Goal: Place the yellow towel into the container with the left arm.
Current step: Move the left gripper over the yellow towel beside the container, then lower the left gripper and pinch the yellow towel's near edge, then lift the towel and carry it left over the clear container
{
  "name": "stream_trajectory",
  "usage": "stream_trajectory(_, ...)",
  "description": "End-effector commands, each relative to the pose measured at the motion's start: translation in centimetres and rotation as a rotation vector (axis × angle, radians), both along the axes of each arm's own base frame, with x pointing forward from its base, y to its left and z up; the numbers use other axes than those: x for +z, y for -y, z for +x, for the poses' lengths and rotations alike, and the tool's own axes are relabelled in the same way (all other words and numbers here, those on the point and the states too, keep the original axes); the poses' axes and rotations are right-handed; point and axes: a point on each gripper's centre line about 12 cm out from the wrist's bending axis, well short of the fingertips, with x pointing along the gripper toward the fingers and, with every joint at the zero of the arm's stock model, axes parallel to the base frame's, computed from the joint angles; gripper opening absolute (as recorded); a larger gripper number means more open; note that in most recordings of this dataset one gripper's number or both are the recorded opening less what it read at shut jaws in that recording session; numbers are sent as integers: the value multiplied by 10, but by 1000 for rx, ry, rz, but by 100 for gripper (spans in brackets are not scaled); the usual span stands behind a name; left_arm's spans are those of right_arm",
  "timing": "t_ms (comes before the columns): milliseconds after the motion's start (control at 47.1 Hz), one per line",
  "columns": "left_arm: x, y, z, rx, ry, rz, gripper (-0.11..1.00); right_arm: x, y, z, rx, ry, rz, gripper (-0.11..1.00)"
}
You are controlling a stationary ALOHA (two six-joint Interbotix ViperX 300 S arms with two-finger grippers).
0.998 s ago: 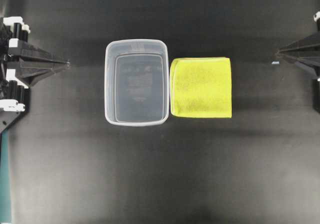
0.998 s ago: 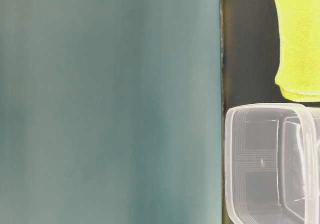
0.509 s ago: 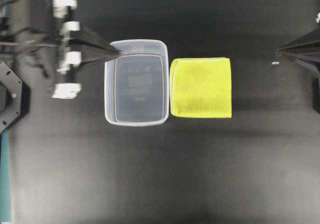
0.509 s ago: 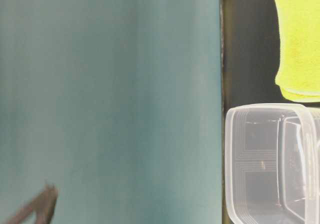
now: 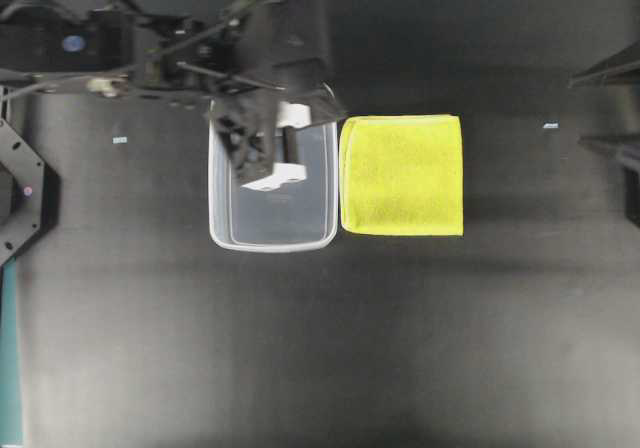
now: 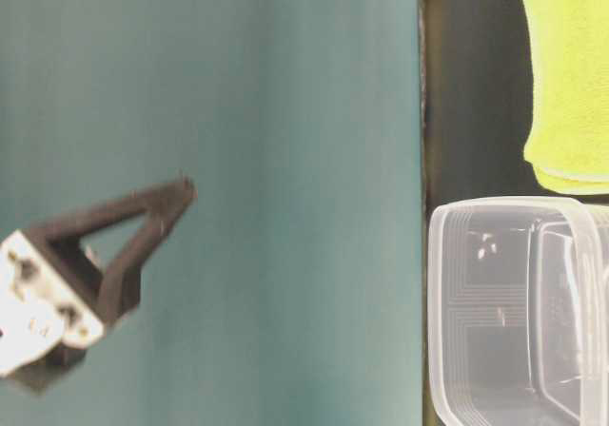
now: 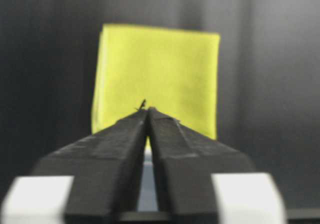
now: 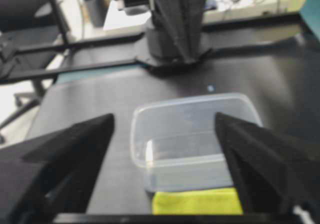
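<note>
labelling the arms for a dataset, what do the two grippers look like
Left gripper: long black wedge fingers tapering to a point, white blocks at their bases, thin cables along the black arm. Right gripper: matching black tapered fingers.

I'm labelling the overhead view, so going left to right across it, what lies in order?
Left arm → container, with the left claw above it → yellow towel → right claw at the right edge.
</note>
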Motion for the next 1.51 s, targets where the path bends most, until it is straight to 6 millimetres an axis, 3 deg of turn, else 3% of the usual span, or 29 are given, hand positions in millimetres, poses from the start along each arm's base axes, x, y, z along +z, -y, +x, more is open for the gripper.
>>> stream_trajectory(0, 9, -11, 16, 15, 13, 16, 17, 14, -1, -4, 4, 32, 0, 81)
stream_trajectory(212, -36, -9, 55, -9, -177, 22, 78, 25, 0, -19, 2, 100, 6, 78)
stream_trajectory(297, -58, -8, 72, -28, -243, 32, 90, 27, -1, -22, 4, 114, 5, 78)
stream_trajectory(340, -70, -8, 81, -38, -269, 39, 91, 28, 0, -22, 3, 120, 3, 78)
stream_trajectory(594, -134, -7, 120, -76, -383, 56, 89, 30, 0, -24, 3, 130, 5, 78)
stream_trajectory(913, -211, 7, 121, -105, -532, 49, 90, 30, 0, -24, -1, 130, 5, 78)
stream_trajectory(998, -224, 8, 120, -109, -558, 48, 90, 29, 0, -24, -2, 127, 6, 78)
stream_trajectory(1210, -227, 8, 120, -106, -566, 47, 87, 30, 1, -25, -4, 132, 7, 78)
stream_trajectory(1295, -226, 10, 120, -112, -563, 49, 77, 30, 1, -26, -5, 133, 6, 78)
stream_trajectory(1486, -201, 13, 123, -120, -511, 56, 25, 30, 1, -27, -5, 138, 7, 78)
